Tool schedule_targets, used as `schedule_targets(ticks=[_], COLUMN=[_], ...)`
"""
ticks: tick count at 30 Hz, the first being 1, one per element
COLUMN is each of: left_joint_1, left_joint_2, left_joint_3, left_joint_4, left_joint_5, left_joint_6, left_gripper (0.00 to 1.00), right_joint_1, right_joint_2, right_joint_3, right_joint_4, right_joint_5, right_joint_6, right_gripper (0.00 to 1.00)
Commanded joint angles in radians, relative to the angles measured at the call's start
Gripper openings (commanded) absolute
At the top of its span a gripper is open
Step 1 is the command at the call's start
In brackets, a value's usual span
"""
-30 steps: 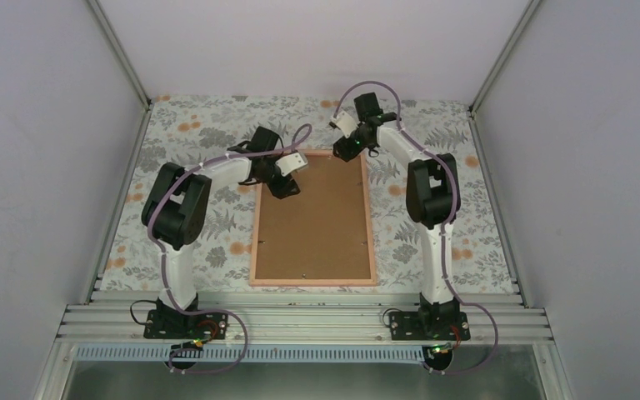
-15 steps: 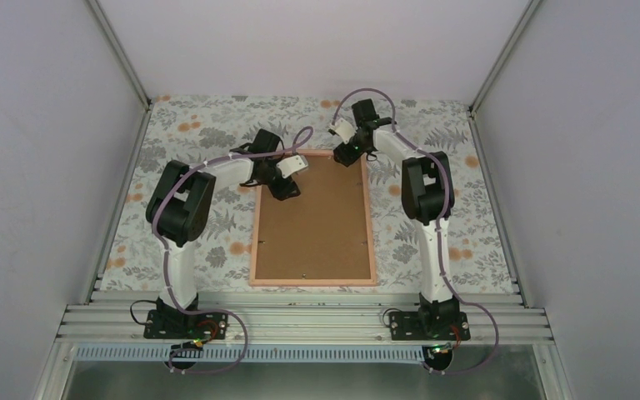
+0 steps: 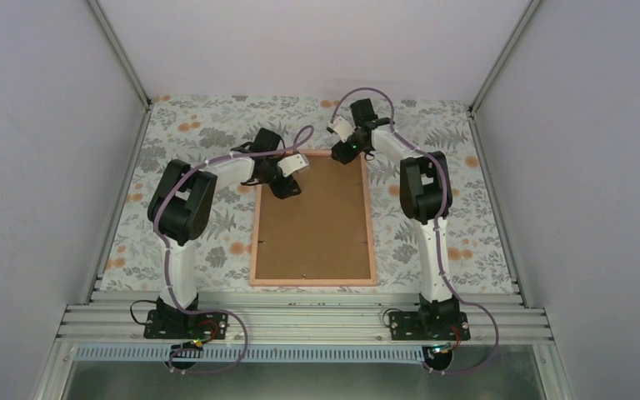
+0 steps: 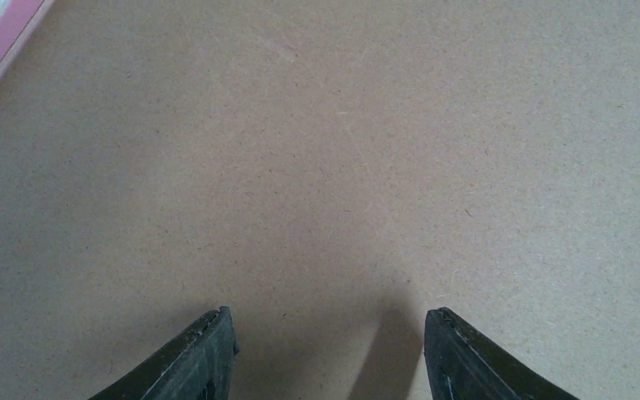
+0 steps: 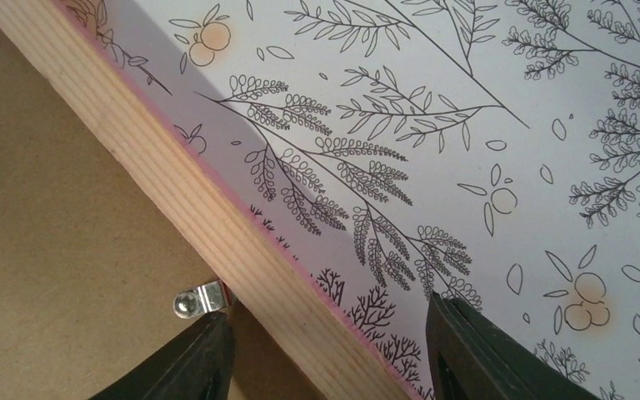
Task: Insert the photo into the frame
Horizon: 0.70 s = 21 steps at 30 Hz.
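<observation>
Nearest you, the frame [image 3: 312, 282] lies flat on the floral cloth [image 3: 475, 242], between the two arms, its short near rail close to the table's near edge. Its long sides run away from you. A brown board [image 3: 312, 233] fills the whole opening, so what lies under it is hidden from you.

Farther in, your left gripper [image 3: 287, 187] is over the board's far left part, just inside the left rail. In the left wrist view its fingers [image 4: 208, 358] stand apart with nothing between them. The gripper [image 4: 329, 321] points down at bare board [image 4: 342, 150], and a strip of the pink frame [image 4: 4, 46] crosses the upper left corner. You cannot tell from either view whether the tips touch the board.

Farthest away, your right gripper [image 3: 347, 154] is at the frame's far rail, near the far right corner. In the right wrist view the gripper [image 5: 329, 325] is spread wide across the rail [image 5: 158, 175], which shows bare wood with a pink outer edge. One finger [image 5: 192, 358] is over the board [image 5: 50, 275], right beside a small metal clip [image 5: 198, 298] on the rail's inner edge. The other is over the cloth [image 5: 433, 125]. The fingers are not closed on the rail.
</observation>
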<state>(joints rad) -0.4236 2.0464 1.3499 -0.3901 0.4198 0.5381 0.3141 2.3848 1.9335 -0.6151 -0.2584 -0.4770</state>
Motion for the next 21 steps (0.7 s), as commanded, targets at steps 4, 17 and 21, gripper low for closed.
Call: schedule_targets(ticks=[4, 17, 21], left_joint_1=[0.000, 0.000, 0.000], left_joint_2=[0.031, 0.032, 0.023], left_joint_3=[0.019, 0.014, 0.013], left_joint_4=[0.003, 0.001, 0.000], left_joint_5=[0.002, 0.000, 0.001], left_joint_6=[0.008, 0.005, 0.004], left_gripper=[0.58, 0.58, 0.58], right_joint_1=[0.011, 0.011, 0.011], right_joint_2=[0.053, 0.056, 0.055], right_joint_3=[0.017, 0.026, 0.037], right_joint_4=[0.012, 0.007, -0.002], right_joint_5=[0.007, 0.000, -0.013], right_joint_6=[0.032, 0.065, 0.078], right_gripper=[0.53, 0.51, 0.54])
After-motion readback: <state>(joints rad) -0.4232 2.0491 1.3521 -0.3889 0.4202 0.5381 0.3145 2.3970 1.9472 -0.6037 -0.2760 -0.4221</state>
